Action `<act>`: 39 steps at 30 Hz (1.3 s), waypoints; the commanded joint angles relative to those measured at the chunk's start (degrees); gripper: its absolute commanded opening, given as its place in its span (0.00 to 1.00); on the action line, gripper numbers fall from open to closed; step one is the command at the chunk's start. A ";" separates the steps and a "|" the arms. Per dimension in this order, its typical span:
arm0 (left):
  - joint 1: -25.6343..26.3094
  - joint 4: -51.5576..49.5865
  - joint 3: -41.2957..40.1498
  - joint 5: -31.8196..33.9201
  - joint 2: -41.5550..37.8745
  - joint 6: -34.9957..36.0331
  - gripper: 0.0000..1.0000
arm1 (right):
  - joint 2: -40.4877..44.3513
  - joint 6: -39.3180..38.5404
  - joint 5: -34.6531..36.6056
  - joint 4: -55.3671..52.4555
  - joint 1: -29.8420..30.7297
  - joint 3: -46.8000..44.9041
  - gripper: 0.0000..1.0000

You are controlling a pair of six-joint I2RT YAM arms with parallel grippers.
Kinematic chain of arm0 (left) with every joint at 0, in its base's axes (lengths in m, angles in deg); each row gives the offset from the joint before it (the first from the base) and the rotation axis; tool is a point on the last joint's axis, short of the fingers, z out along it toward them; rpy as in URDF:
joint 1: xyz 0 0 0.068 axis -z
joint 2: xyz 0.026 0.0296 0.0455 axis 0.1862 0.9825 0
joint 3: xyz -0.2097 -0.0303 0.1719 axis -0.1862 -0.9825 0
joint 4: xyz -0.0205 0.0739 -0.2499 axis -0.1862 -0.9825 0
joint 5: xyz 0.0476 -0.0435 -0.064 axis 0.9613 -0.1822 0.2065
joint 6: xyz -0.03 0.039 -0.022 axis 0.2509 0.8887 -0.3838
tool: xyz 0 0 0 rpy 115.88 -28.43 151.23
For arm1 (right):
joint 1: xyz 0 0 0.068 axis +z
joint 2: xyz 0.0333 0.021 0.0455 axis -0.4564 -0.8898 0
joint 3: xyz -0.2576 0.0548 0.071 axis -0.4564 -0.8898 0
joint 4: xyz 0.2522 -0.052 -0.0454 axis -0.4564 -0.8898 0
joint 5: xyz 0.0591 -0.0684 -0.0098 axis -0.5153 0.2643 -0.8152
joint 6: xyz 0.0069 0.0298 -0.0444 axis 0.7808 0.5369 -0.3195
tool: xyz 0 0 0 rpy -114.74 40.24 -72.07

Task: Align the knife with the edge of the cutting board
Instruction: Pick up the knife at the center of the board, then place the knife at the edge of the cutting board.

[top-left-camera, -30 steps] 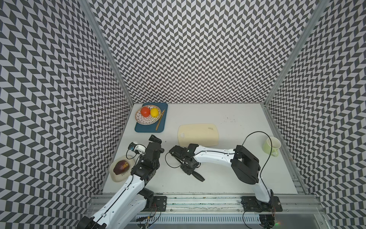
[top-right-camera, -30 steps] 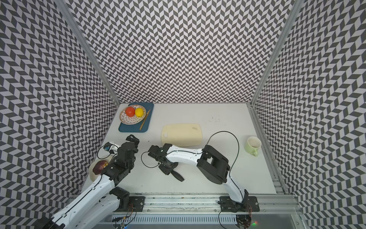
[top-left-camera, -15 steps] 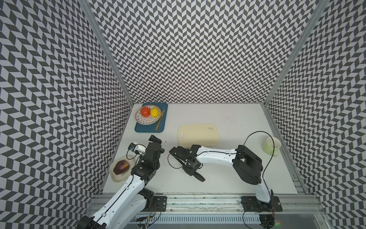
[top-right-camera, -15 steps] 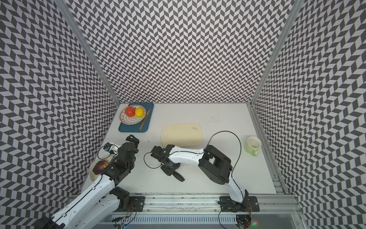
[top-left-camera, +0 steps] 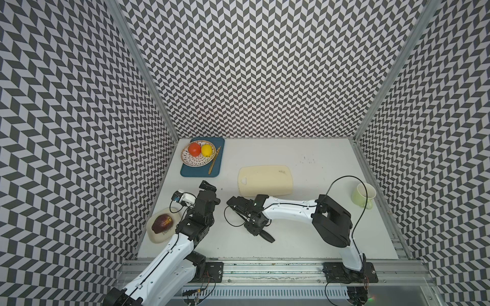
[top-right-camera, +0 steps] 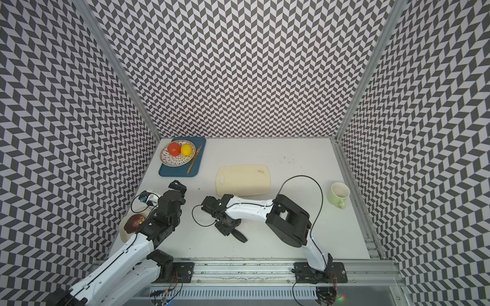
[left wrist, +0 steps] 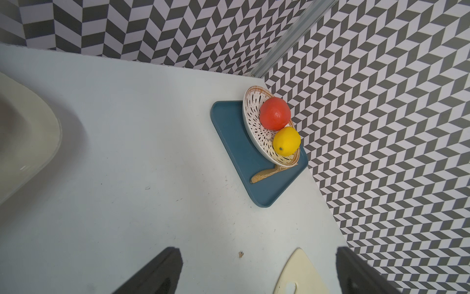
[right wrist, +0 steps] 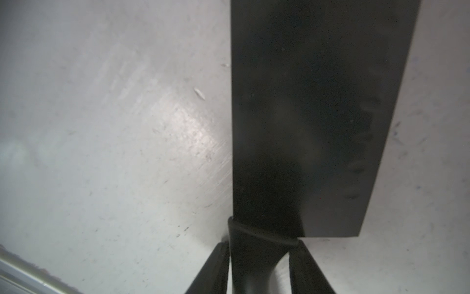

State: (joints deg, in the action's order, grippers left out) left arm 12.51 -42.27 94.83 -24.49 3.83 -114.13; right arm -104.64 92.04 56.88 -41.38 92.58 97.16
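The black knife [right wrist: 318,114] lies flat on the table in front of the cutting board [top-left-camera: 265,180], its blade pointing back-left. In both top views only its handle end [top-left-camera: 267,237] [top-right-camera: 240,236] shows past my right gripper [top-left-camera: 254,225]; the blade is hidden under the wrist. In the right wrist view my right gripper [right wrist: 263,244] is closing on the handle just behind the blade, a finger to each side. My left gripper [left wrist: 258,254] hovers open and empty left of the board [left wrist: 300,277], whose corner with the hole shows between its fingers.
A dark blue tray [top-left-camera: 201,172] at the back left carries a plate with a tomato and a lemon, and a small wooden knife [top-left-camera: 214,160]. A green mug [top-left-camera: 364,194] stands at the right edge. A cream dish [top-left-camera: 159,235] with a dark fruit sits beside the left arm.
My right gripper's fingers have closed in on the knife handle, and the right arm has shifted slightly to the right. The left arm has not moved.
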 commanded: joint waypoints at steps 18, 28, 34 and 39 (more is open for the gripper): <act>0.31 -1.44 -0.90 1.78 -0.81 -0.06 1.00 | 5.15 3.07 7.73 -2.78 -0.50 3.13 0.18; 0.31 -1.44 -0.85 1.80 -0.61 -0.14 1.00 | 8.79 4.81 11.01 -3.06 -1.18 2.33 0.18; 0.38 -1.34 -0.76 1.70 -0.61 -0.12 1.00 | 9.65 5.29 14.75 -2.43 -2.91 2.44 0.18; 0.53 2.46 -0.87 -1.15 -0.60 4.93 1.00 | 9.67 5.56 15.65 1.49 -8.44 1.26 0.19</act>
State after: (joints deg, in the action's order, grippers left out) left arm 12.56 -42.21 94.72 -24.12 3.51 -113.48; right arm -98.00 96.36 69.18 -44.13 87.45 98.60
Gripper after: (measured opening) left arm 0.992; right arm 0.237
